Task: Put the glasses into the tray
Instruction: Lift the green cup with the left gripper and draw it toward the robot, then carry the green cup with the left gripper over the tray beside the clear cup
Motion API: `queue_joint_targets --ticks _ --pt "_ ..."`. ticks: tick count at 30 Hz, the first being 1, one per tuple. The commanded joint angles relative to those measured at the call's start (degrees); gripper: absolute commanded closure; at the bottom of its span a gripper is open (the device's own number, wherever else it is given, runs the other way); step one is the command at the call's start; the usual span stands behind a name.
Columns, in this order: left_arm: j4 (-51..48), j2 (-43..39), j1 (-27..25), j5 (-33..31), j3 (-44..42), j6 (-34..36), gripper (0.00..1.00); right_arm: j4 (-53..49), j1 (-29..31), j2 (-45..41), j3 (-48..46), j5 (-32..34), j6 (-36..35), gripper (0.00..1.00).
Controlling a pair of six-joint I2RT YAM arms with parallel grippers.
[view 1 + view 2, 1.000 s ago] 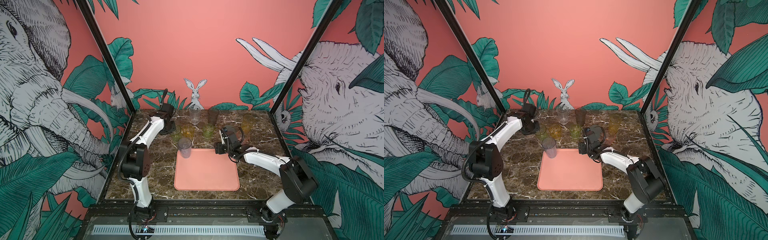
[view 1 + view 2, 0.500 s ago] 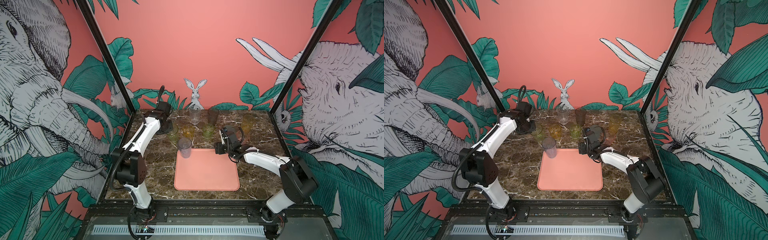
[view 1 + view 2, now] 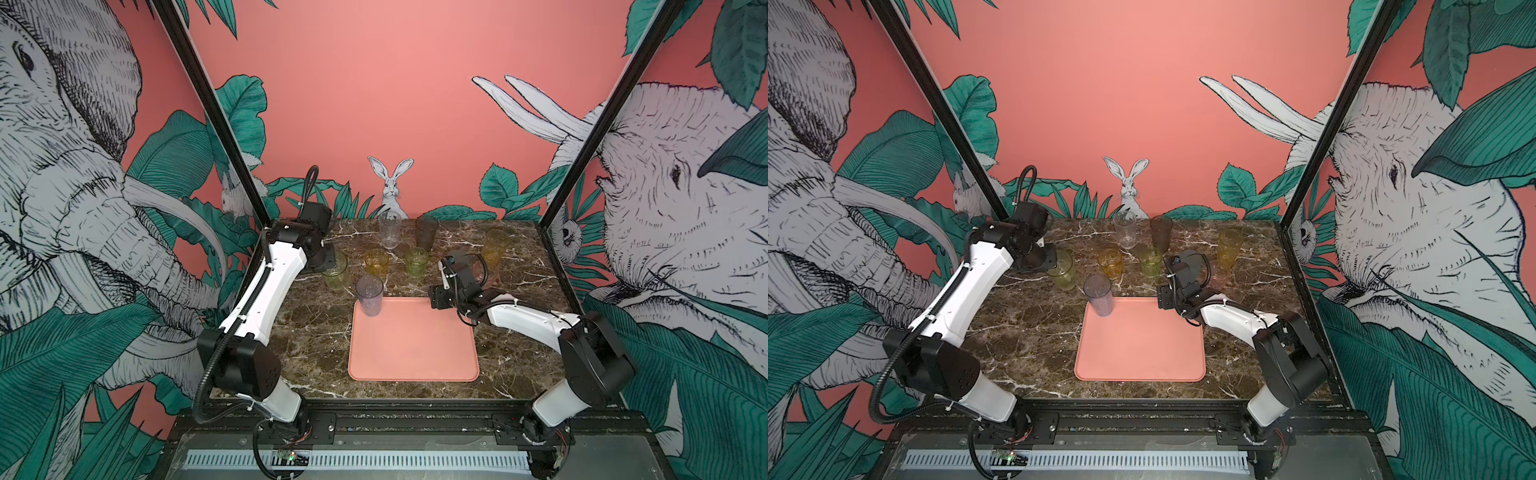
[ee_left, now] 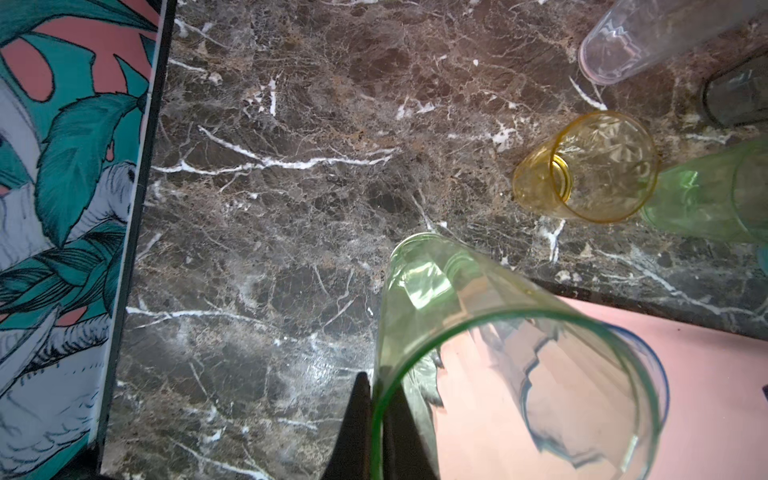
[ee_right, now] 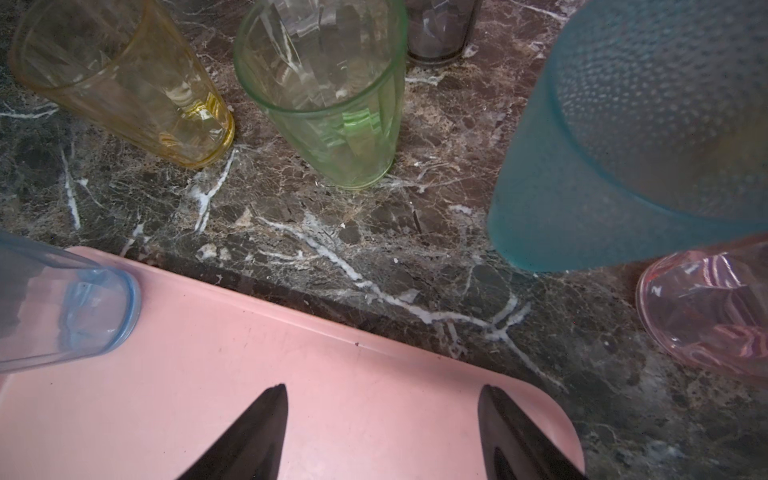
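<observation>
Fingers [image 4: 353,436] of the left gripper [image 4: 376,424] pinch the rim of the yellow-green tumbler [image 4: 478,332] in the left wrist view. Right wrist view: right gripper [image 5: 380,440] gapes empty above the tray [image 5: 208,374]. In a top view that tumbler [image 3: 336,270] sits at ten o'clock of the tray [image 3: 415,353].

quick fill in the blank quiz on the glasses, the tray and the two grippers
1. The left gripper is shut on the ___ of the tall yellow-green glass.
2. The right gripper hangs over a corner of the tray with its jaws ___.
3. Counting the grey glass, the tray holds ___ glass in all.

Missing words: rim; open; one
</observation>
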Motion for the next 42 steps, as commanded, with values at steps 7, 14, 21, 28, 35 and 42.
queue_joint_targets --ticks 7,14,21,28,35,42 --pt "-9.3 -8.7 0.3 -0.4 0.3 0.7 1.00 0.4 -0.2 -0.1 1.3 -0.4 0.6 0.25" --pt "-13.6 -12.7 0.0 0.7 -0.4 0.6 1.00 0.4 -0.3 0.0 1.4 -0.6 0.7 0.25" --pt "-15.8 -16.3 -1.2 1.7 -2.5 0.0 1.00 -0.2 -0.3 0.5 1.7 -0.6 0.6 0.25" --pt "-16.7 -18.8 -2.6 1.9 -5.0 -1.4 1.00 -0.3 -0.2 0.3 1.7 -0.1 0.5 0.25" --pt "-13.7 -21.0 -5.8 2.5 -10.7 -3.0 1.00 -0.8 -0.2 0.5 2.1 -0.2 0.5 0.25" --pt "-9.5 -22.8 -8.8 4.2 -16.8 -4.5 1.00 -0.8 -0.3 0.4 2.0 -0.2 0.5 0.25"
